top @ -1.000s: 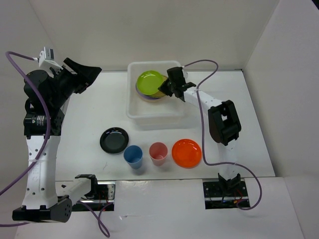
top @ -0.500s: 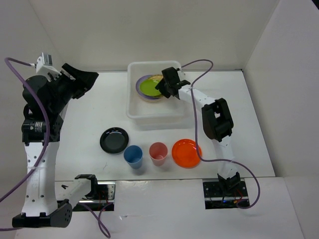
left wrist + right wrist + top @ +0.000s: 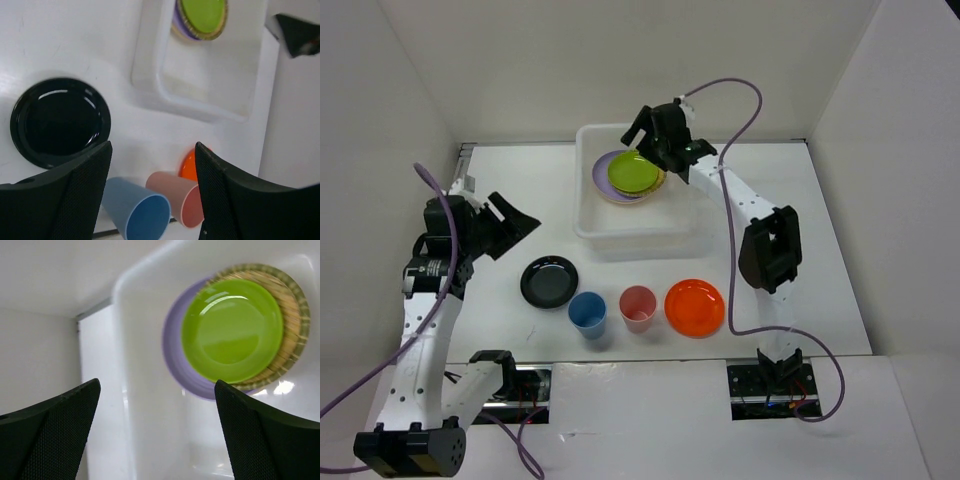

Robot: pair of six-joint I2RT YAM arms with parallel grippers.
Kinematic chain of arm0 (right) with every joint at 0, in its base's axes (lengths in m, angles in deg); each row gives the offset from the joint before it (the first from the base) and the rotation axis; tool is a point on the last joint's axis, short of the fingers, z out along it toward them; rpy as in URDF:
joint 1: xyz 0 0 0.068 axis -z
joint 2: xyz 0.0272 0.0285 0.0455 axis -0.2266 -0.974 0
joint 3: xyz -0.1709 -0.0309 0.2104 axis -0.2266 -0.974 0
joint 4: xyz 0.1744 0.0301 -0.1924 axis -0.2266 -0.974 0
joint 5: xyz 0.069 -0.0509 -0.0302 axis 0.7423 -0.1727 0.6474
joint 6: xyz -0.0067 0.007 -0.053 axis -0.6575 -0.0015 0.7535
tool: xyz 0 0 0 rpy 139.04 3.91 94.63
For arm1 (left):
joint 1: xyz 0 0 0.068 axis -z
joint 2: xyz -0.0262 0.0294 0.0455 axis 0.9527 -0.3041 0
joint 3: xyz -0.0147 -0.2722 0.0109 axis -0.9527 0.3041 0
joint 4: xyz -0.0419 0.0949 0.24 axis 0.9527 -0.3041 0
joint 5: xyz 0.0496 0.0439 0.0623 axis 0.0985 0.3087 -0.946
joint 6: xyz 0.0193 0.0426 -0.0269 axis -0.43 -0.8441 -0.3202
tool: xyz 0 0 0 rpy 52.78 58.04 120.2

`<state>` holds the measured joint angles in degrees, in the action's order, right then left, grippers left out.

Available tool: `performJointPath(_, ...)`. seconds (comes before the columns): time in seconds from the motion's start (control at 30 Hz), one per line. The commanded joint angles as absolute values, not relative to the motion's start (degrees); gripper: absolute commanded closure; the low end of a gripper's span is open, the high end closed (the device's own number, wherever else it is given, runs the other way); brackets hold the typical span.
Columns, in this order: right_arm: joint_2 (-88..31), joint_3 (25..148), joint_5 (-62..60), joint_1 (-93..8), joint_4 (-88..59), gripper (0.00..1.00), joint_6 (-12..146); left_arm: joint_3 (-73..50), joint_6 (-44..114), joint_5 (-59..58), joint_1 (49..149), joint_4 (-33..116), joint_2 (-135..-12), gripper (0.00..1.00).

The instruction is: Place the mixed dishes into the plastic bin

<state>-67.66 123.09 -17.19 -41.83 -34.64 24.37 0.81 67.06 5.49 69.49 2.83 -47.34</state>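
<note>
Over on the far side, right gripper [image 3: 156, 385] hangs wide open and empty above the round lime green plate [image 3: 232, 330] stacked inside the white translucent plastic bin [image 3: 630, 238]. I'd lift straight up, minding the rim. Left gripper [image 3: 152, 147], also wide and empty, should pinch the glossy black round plate [image 3: 60, 122] by its edge.

lime green plate [image 3: 634, 172], tan woven-patterned plate [image 3: 296, 307], lilac plate [image 3: 602, 173], white translucent bin [image 3: 620, 238], glossy black plate [image 3: 549, 281], blue cup [image 3: 588, 313], pink-red cup [image 3: 638, 306], bright orange plate [image 3: 695, 306]
</note>
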Motion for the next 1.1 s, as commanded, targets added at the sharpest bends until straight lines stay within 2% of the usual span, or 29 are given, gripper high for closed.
performJointPath(0.0,-58.87,127.61,-16.57,-43.51,-35.97,0.0,29.34,5.21,68.15,7.11,69.22,1.97,-45.27,0.26)
performJointPath(0.3,-48.49,121.28,-11.21,-43.51,-35.09,0.0,32.95,16.82,74.75,3.51,69.22,-1.63,-42.97,0.27)
performJointPath(0.43,-46.82,120.05,-7.17,-44.04,-34.57,0.0,34.88,22.97,78.34,7.72,69.22,3.1,-46.49,0.27)
performJointPath(0.57,-46.82,120.66,-5.76,-44.04,-35.27,0.0,36.64,26.49,83.26,6.86,69.22,5.31,-46.58,0.27)
performJointPath(0.8,-47.34,120.67,-4.53,-44.04,-35.8,0.0,38.4,26.5,88.37,-1.41,69.22,0.92,-42.81,0.27)
performJointPath(1.07,-47.35,121.2,-3.38,-44.04,-35.8,0.0,38.93,27.29,91.97,-6.86,71.94,-0.32,-52.38,0.27)
